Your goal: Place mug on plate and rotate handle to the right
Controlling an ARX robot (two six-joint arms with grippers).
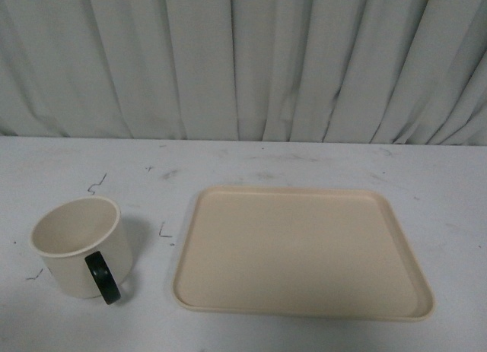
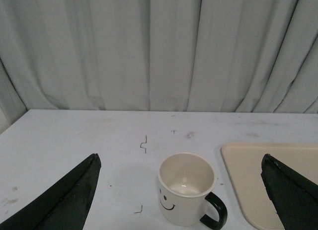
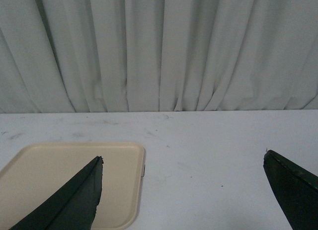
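My left tool (image 2: 180, 158) and right tool (image 3: 183, 157) both gape empty; I judge the mug (image 1: 76, 242) stiff, slick and breakable, best pinched across its rim wall.

Soft, even, dim light throughout; faint shadows, slight blur, no glare.

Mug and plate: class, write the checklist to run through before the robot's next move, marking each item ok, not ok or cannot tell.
1. Mug upright and empty: ok.
2. Plate bare, ready to receive it: ok.
3. Mug on plate: not ok; it stands left of the plate, apart from it.
4. Handle pointing right: not ok; it faces mostly toward the robot.
5. Left gripper open, facing the mug: ok.
6. Right gripper open, holding nothing: ok.
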